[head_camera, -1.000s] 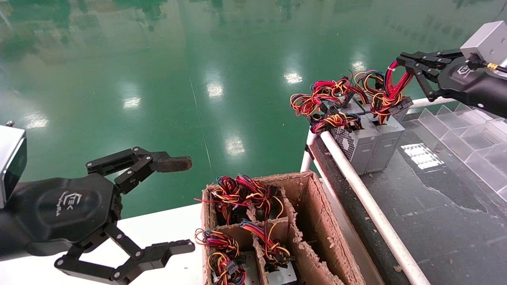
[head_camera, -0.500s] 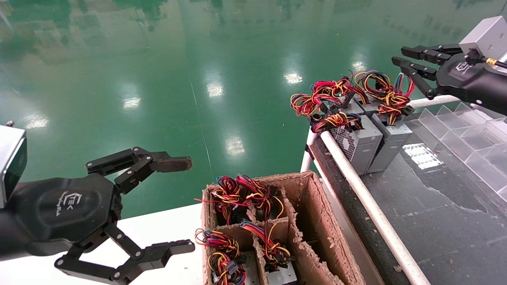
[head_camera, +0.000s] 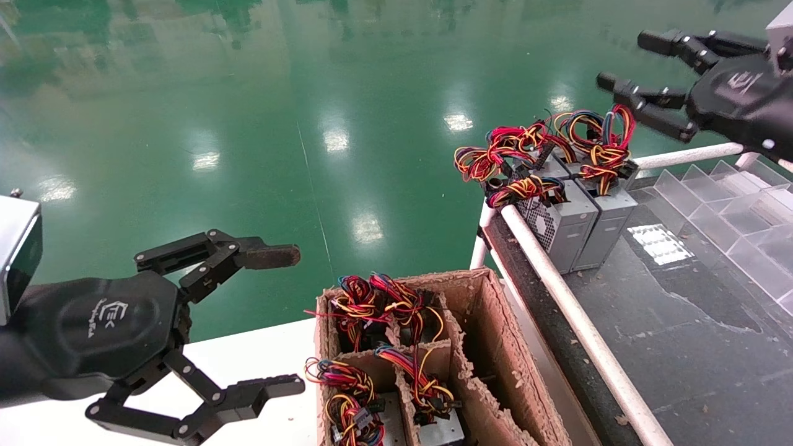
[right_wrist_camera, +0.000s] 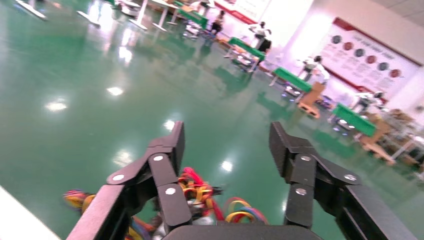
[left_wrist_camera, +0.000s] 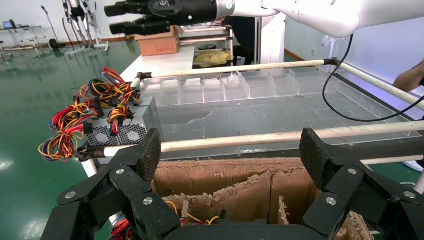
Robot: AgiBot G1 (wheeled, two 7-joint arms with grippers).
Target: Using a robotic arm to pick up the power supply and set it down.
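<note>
The power supply is a grey metal box standing on the dark belt beside two similar boxes. Its red-and-blue wire loop stands free above it. My right gripper hovers open above and to the right of that loop, touching nothing. In the right wrist view its jaws are spread wide, with the coloured wires below them. My left gripper is parked open at the lower left, over the white table and beside the cardboard box. In the left wrist view its fingers frame that box.
A torn cardboard box with dividers holds several more wired supplies. A white rail edges the dark belt. Clear plastic dividers line the belt's far side. Two neighbouring grey boxes stand at the rail's end.
My right gripper let go of the red wire loop, opened, and rose up and to the right. The power supply settled on the belt. The left arm stayed still.
</note>
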